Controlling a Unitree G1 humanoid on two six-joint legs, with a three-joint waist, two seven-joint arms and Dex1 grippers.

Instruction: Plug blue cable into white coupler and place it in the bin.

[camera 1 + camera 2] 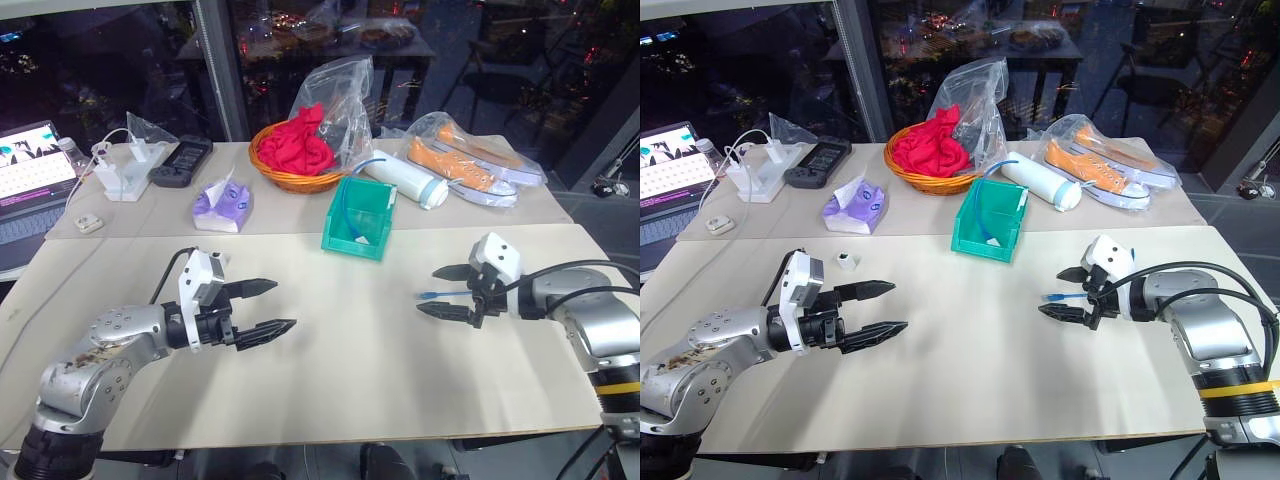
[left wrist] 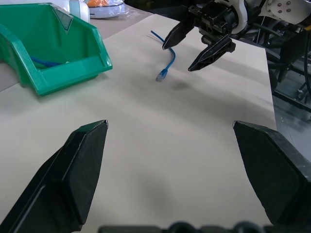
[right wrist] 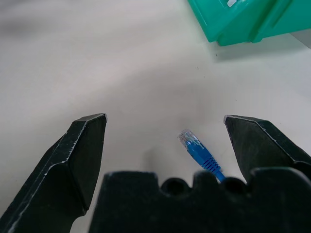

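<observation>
Both grippers, left [image 1: 872, 310] and right [image 1: 1065, 292], spread, empty; blue cable [image 2: 166, 64] on table beneath right.

No legible text, label, brand, number or sign anywhere; laptop screen [image 1: 35, 165] at the table's far left shows rows of pale blocks, too small to read; purple tissue pack [image 1: 221, 207] carries a print, nothing readable on it; white tube [image 1: 405, 180] and bagged orange shoes [image 1: 478, 165] show no readable marks.
</observation>
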